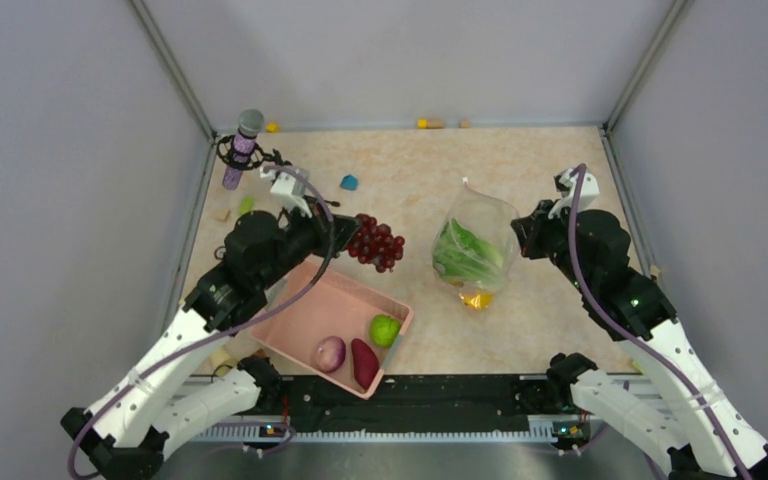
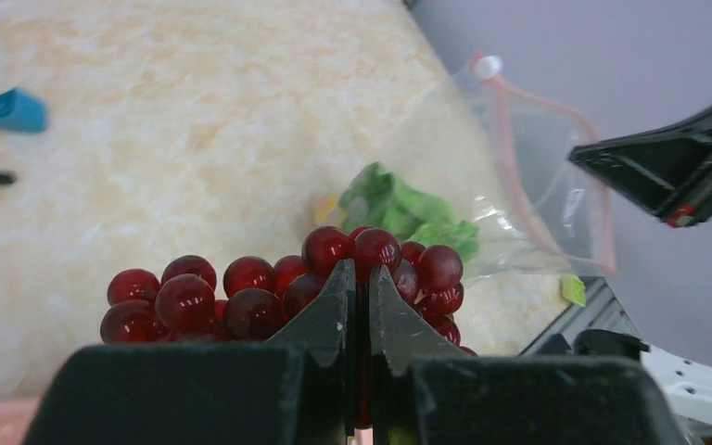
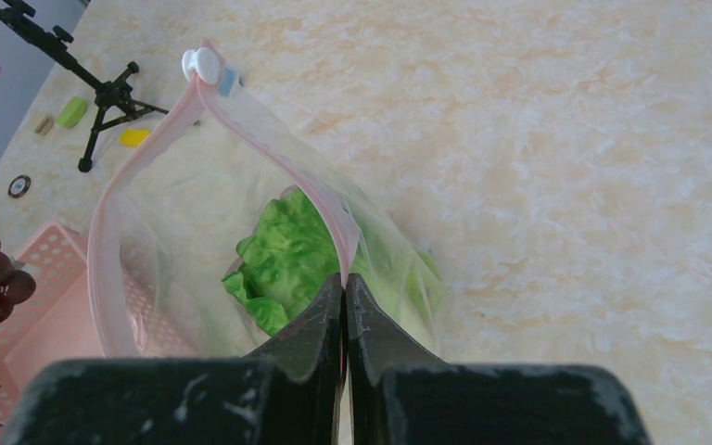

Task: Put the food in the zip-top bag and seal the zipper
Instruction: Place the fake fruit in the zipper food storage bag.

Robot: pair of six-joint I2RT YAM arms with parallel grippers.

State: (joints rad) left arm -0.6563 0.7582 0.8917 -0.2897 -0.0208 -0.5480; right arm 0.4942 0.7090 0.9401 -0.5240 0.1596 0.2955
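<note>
My left gripper (image 1: 343, 235) is shut on the dark red grapes (image 1: 377, 243) and holds the bunch above the table, left of the bag; the grapes (image 2: 269, 292) hang past its tips (image 2: 356, 271). My right gripper (image 3: 344, 281) is shut on the pink-red zipper (image 3: 269, 148) of the clear zip-top bag (image 1: 477, 240) and holds its mouth open. Green lettuce (image 3: 283, 260) and something yellow (image 1: 476, 298) lie inside. A green round fruit (image 1: 384, 329), purple onion (image 1: 330, 353) and reddish sweet potato (image 1: 364, 362) lie in the pink basket (image 1: 310, 300).
A microphone on a small black tripod (image 1: 243, 148) stands at the back left. A blue block (image 1: 349, 182) and other small coloured blocks lie on the table's far part. Grey walls close in the table on three sides.
</note>
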